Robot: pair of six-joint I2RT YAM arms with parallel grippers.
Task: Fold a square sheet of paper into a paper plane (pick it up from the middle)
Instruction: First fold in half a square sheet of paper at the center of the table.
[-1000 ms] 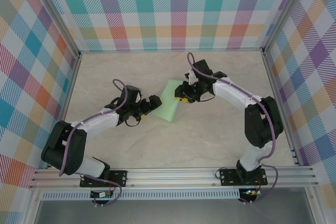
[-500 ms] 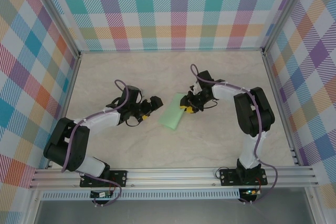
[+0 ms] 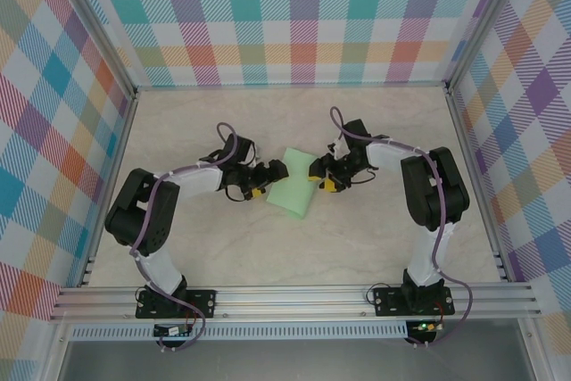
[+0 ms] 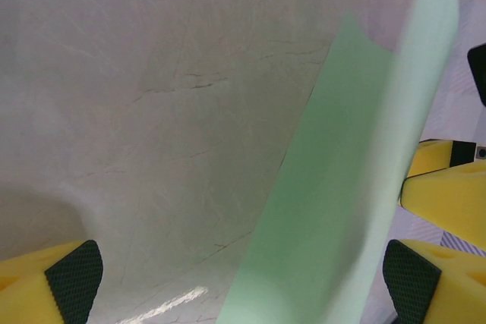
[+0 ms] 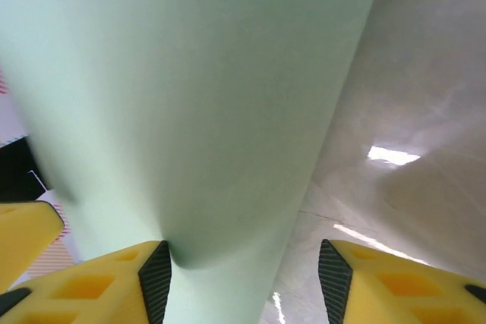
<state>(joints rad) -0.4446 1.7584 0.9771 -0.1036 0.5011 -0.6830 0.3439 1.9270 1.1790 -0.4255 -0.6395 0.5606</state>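
Lying half-folded on the table (image 3: 375,238), the paper (image 3: 294,192) sits central, likely so either side can work an edge. Left jaws gape wide just beside its left edge; right jaws straddle its right fold, parted, not pinching.

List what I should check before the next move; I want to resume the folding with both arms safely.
1. Left gripper open: ok, jaws wide apart.
2. Right gripper open: ok, a gap shows between the paper and one pad.
3. Green paper lying on the table between both grippers: ok.
4. Paper within the left gripper's span: ok, seen from the left wrist.
5. Fold pressed flat: not ok, it bulges in a rounded curve in the right wrist view.
6. Wings creased evenly: cannot tell.
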